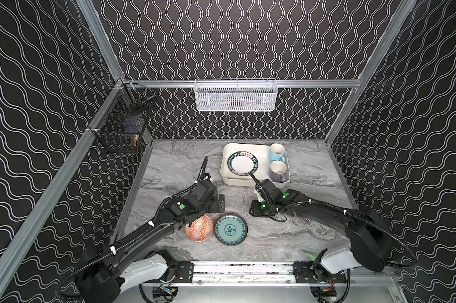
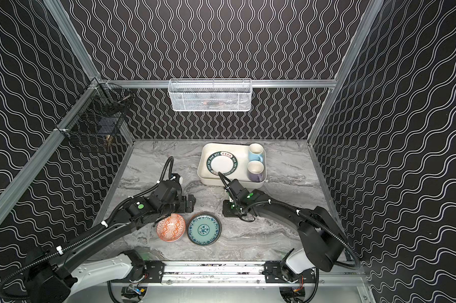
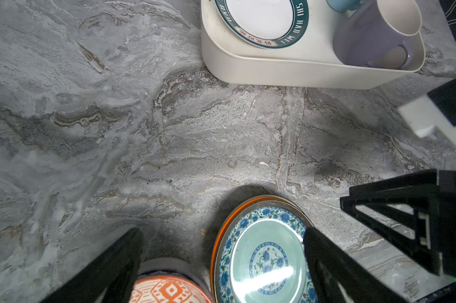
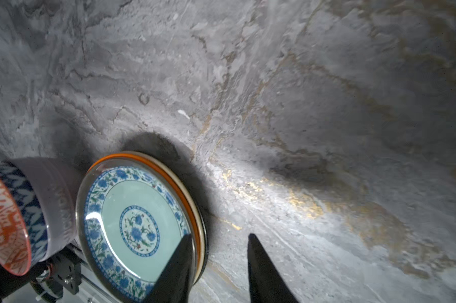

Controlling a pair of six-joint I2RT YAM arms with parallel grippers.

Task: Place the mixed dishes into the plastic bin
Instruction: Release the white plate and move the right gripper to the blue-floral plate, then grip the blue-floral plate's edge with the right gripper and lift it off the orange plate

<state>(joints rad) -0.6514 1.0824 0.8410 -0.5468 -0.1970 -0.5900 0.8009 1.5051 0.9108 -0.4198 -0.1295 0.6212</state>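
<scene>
The plastic bin [image 1: 234, 181] stands at the back of the marble table. It holds a white plate with a dark lettered rim [image 1: 243, 162], a light-blue mug [image 1: 276, 153] and a lilac mug [image 1: 278, 171]. Near the front, an orange-patterned bowl [image 1: 199, 227] is nested in a lilac bowl [image 4: 56, 207]. Beside it a teal plate [image 1: 230, 228] tops a stack with orange, cream and dark rims. My left gripper [image 3: 223, 232] hangs wide open just behind bowl and plate. My right gripper [image 4: 220, 236] hovers by the stack's right edge, jaws apart, holding nothing.
A white wire-mesh basket [image 1: 236, 95] hangs on the back wall. A black wire basket [image 1: 121, 123] hangs at the back left corner. Patterned walls enclose the table on three sides. The arms' mounting rail [image 1: 242, 271] runs along the front edge.
</scene>
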